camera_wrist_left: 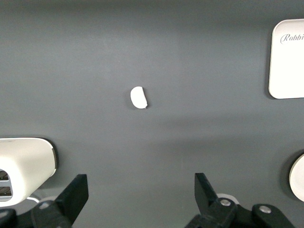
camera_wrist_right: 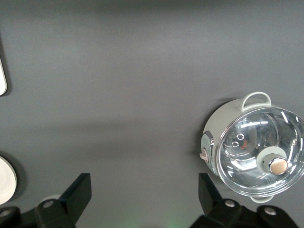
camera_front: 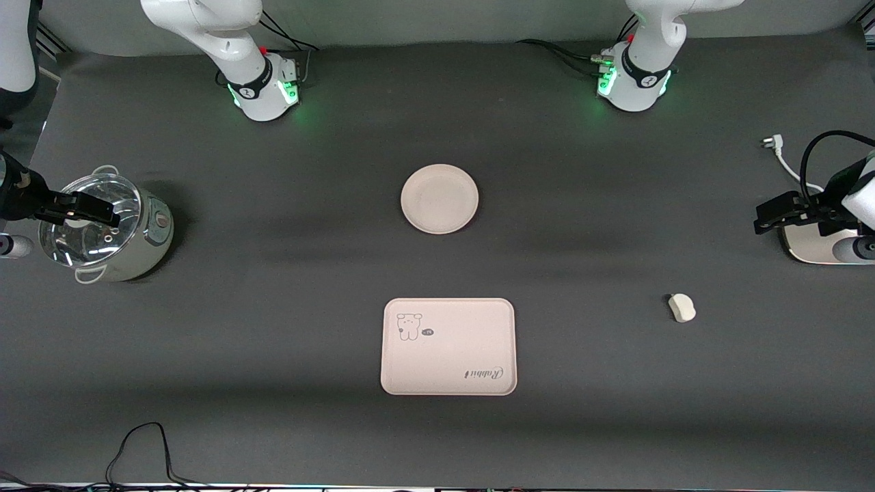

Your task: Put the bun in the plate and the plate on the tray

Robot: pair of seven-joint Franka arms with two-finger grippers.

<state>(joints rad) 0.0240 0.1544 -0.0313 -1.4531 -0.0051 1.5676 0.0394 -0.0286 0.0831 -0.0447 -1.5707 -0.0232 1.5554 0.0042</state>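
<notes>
**Currently: bun, plate and tray lie separately; both grippers are held apart and empty**

The bun (camera_front: 681, 307) is seen lying on the dark table mat (camera_front: 273, 342), toward the left arm's end of the table, well apart from both plate and tray. It is touched by nothing.

The plate (camera_front: 439, 199) is set near the middle of the table, empty, with its rim up. The tray (camera_front: 448, 346) is laid nearer to the front camera than the plate, with a gap of bare mat between the two. A small cartoon animal is printed in one corner of the tray, and the cursive word "Rabbit" is printed in the diagonally opposed corner; in the left wrist view the letters "Robbi" or "Rabbi" can be read at the tray's edge (camera_wrist_left: 288, 57).

The left gripper (camera_front: 776, 215) is held in the air at the left arm's end of the table, over a white appliance (camera_front: 813, 244); its fingers are spread, with nothing between them. The bun (camera_wrist_left: 139, 98) is shown in its wrist view.

The right gripper (camera_front: 82, 208) is held over a glass-lidded cooking pot (camera_front: 109, 229) at the right arm's end of the table, fingers likewise spread and empty.
</notes>
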